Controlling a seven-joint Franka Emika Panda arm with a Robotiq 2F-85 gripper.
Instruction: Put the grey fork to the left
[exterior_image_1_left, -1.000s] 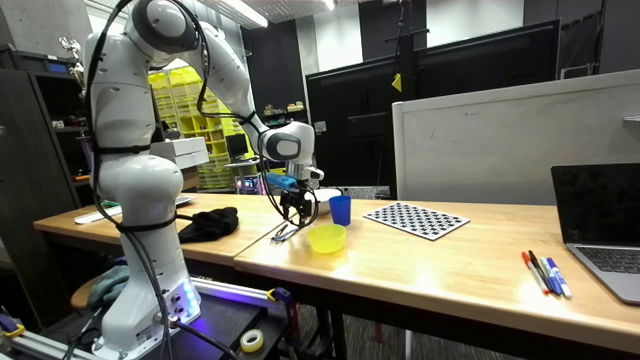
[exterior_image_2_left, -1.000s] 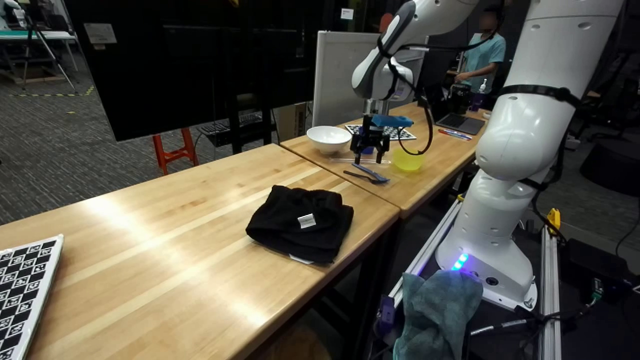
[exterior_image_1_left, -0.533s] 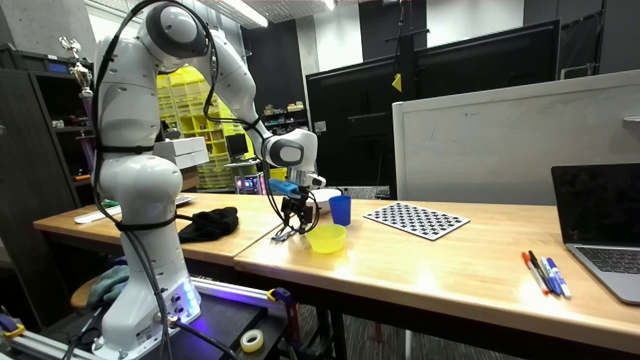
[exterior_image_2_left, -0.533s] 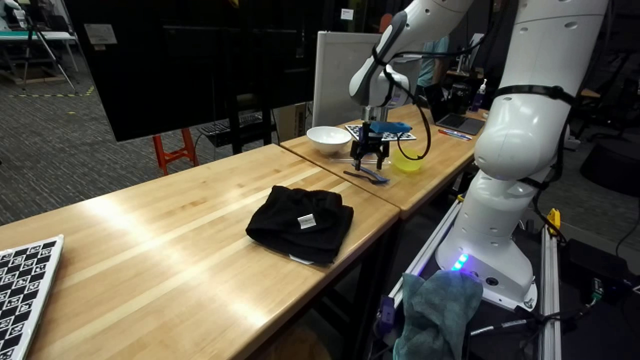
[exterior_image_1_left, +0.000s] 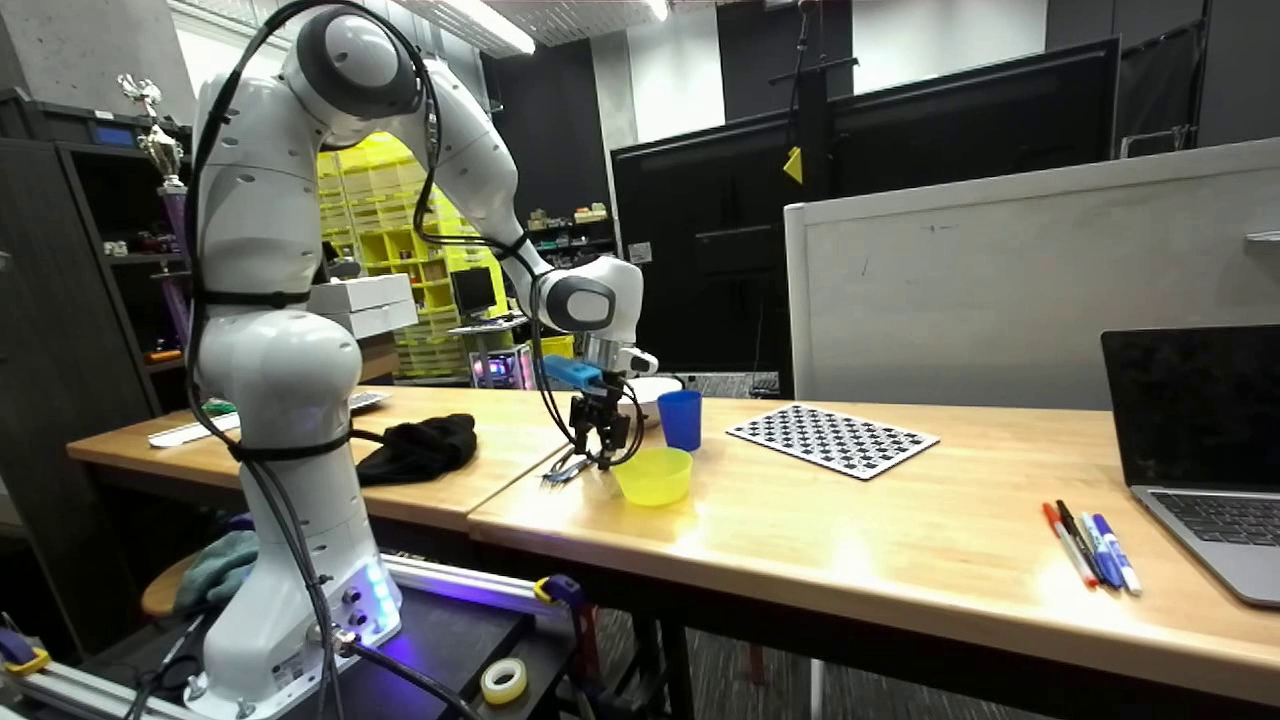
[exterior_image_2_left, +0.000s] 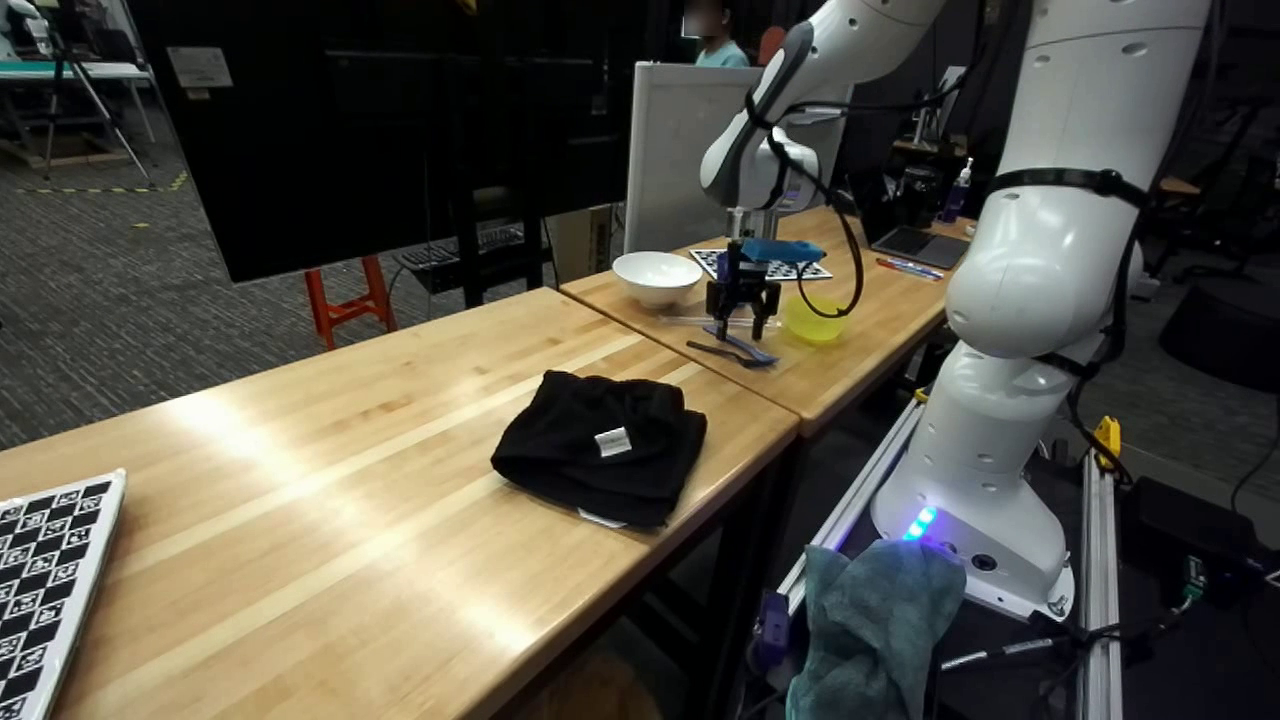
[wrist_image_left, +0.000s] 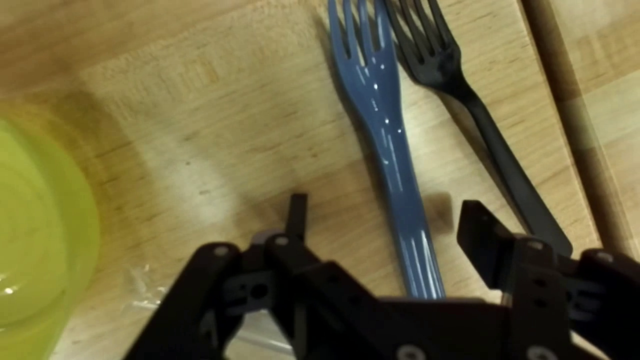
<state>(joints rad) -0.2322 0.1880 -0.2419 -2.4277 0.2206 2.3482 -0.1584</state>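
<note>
The grey fork (wrist_image_left: 390, 155) looks glossy blue-grey in the wrist view and lies flat on the table, tines toward the top. A black fork (wrist_image_left: 492, 132) lies beside it on the right, the tines close together. My gripper (wrist_image_left: 385, 212) is open, one finger on each side of the grey fork's handle and touching neither side; the handle's end is hidden behind the gripper. In an exterior view the open gripper (exterior_image_2_left: 740, 332) hangs low over the handle of the grey fork (exterior_image_2_left: 757, 355), with the black fork (exterior_image_2_left: 712, 350) alongside. The gripper (exterior_image_1_left: 593, 455) also shows in an exterior view (exterior_image_1_left: 567, 472).
A yellow bowl (exterior_image_1_left: 653, 480) stands close to the gripper, left in the wrist view (wrist_image_left: 40, 240). A blue cup (exterior_image_1_left: 681, 420), white bowl (exterior_image_2_left: 657, 278) and clear plastic piece (exterior_image_2_left: 685, 322) are nearby. A black cloth (exterior_image_2_left: 600, 450) lies on the neighbouring table. A checkered board (exterior_image_1_left: 833, 440) lies farther off.
My gripper has come down toward the forks over the last second and shifted slightly, starting to close. The forks and bowls have not visibly moved. A person in the background has moved.
</note>
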